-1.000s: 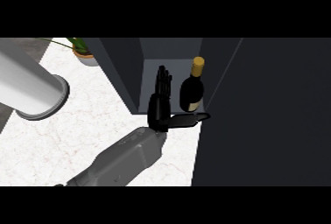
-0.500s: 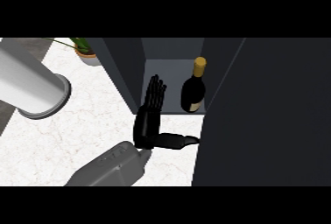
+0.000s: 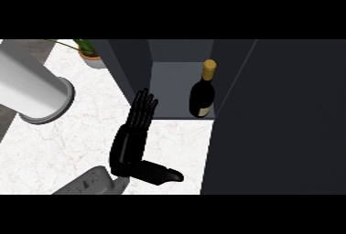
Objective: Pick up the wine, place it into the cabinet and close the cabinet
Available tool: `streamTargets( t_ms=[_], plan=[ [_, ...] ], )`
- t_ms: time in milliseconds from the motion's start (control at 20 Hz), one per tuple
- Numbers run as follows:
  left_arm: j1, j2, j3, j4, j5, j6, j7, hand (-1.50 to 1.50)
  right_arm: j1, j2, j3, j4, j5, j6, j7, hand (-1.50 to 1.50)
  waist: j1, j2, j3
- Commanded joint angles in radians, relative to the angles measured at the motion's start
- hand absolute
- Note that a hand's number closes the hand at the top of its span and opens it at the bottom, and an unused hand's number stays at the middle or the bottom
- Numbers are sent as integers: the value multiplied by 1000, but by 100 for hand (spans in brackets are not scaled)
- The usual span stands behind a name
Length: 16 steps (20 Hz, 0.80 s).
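Note:
The wine bottle (image 3: 202,98), dark with a gold top, stands upright inside the open cabinet (image 3: 169,87), near its right side. My left hand (image 3: 132,137) is open above the counter just in front of the cabinet's left wall. Its fingers (image 3: 142,109) are straight and point towards the cabinet, and its thumb (image 3: 162,173) sticks out to the right. The hand is apart from the bottle, below and left of it, and holds nothing. The cabinet door (image 3: 283,119) stands open as a dark panel filling the right side. My right hand does not show.
A thick pale cylinder with a grey rim stands at the upper left. A potted plant (image 3: 90,52) stands at the back left beside the cabinet. The white marble counter (image 3: 67,146) spreads left of my hand.
My left hand has let go of the wine bottle and drawn back out of the cabinet towards me. The bottle stays standing inside.

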Motion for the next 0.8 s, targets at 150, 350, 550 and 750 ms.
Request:
streamTargets(
  t_ms=[150, 350, 550, 750],
  plan=[
    [155, 200, 19, -236, -44, -94, 19, 150, 43, -78, 35, -62, -88, 135, 4, 150, 1, -1, 0],
    [246, 318, 95, -332, -15, -168, 35, 150, 46, -72, 88, -85, -94, 147, 43, 150, 2, -1, -1],
    [322, 338, 96, -390, -41, -142, 18, 150, 94, -49, 186, -154, -150, 140, 112, 150, -1, -2, -1],
    [434, 503, 195, -449, 23, -262, 11, 150, 83, 6, 345, -155, -39, 105, 127, 150, 8, -5, -2]
  ],
)
